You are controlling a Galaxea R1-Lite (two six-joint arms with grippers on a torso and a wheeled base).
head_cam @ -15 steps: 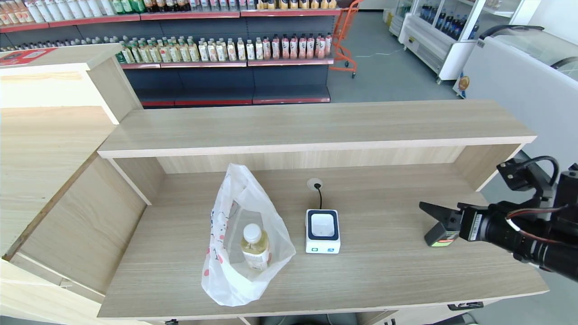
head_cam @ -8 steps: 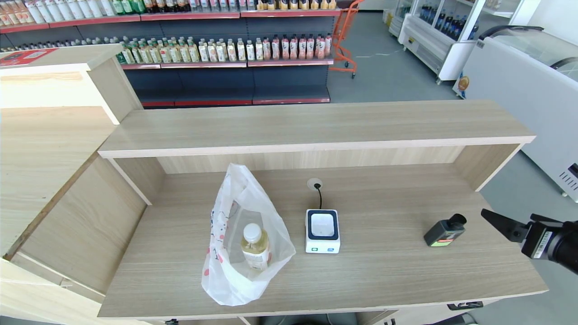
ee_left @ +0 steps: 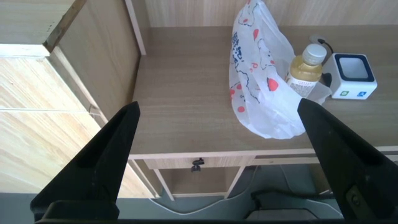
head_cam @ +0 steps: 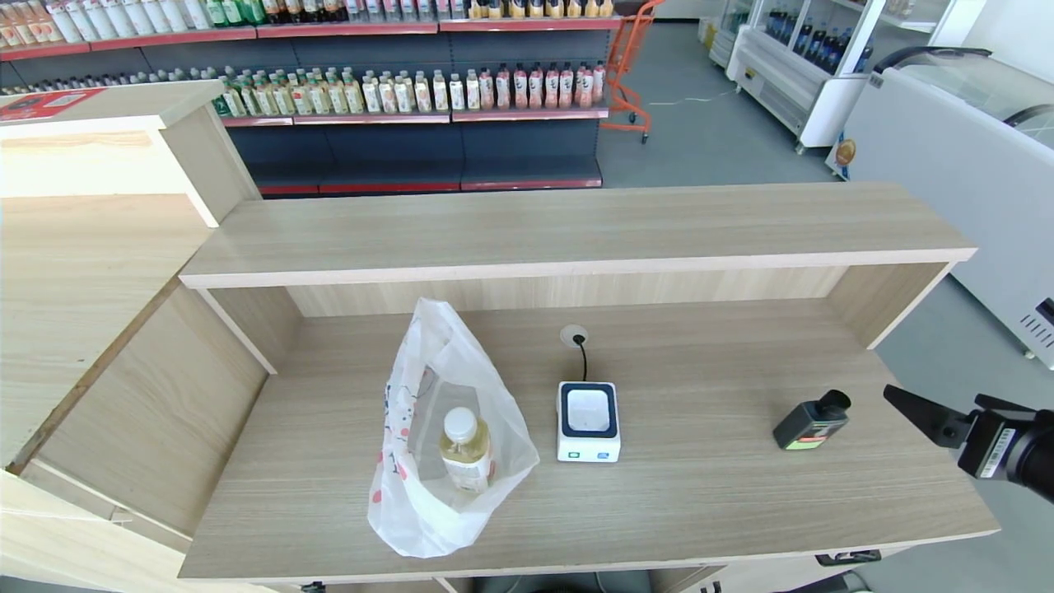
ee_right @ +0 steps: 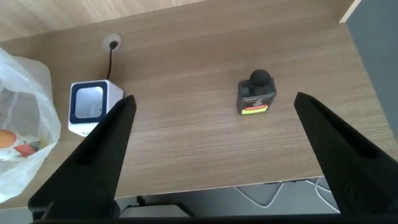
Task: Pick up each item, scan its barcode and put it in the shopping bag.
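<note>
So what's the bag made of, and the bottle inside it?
The shopping bag looks like thin, glossy plastic film: it crinkles and you can see through it. The bottle seems clear plastic with a white cap, since the yellowish drink shows through.

Bottle in shopping bag beside scanner

Right pincer off surface's right edge, fingers spread wide. Left pincer off near edge, likewise spread.

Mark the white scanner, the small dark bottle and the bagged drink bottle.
White square barcode scanner (head_cam: 588, 412): head view, glass top.
Small dark bottle (head_cam: 804, 428): head view, body.
Yellow drink bottle (head_cam: 466, 455): head view, body.
</note>
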